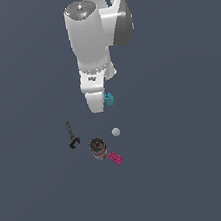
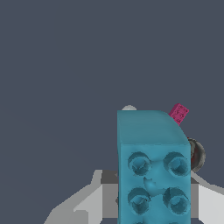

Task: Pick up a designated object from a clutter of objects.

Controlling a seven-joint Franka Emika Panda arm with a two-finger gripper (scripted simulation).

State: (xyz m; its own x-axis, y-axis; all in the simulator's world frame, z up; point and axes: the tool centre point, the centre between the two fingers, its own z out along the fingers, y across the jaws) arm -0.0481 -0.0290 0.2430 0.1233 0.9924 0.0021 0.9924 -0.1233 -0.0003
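Between our pincer's [image 2: 151,199] fingers the cyan brick [image 2: 151,162] sits clamped, studs facing the camera; we judge a loose grip could drop it onto the can [image 1: 97,147].

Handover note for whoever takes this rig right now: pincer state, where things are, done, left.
Pincer: raised above the floor, holding the cyan brick, which fills the wrist view between its fingers.
Brick in the exterior view: at the pincer tip, apart from the other items.
On the floor: white ball, dark can, pink brick next to the can, black wrench.
Done: arm lifted the brick.
Left: keep hold of the brick.
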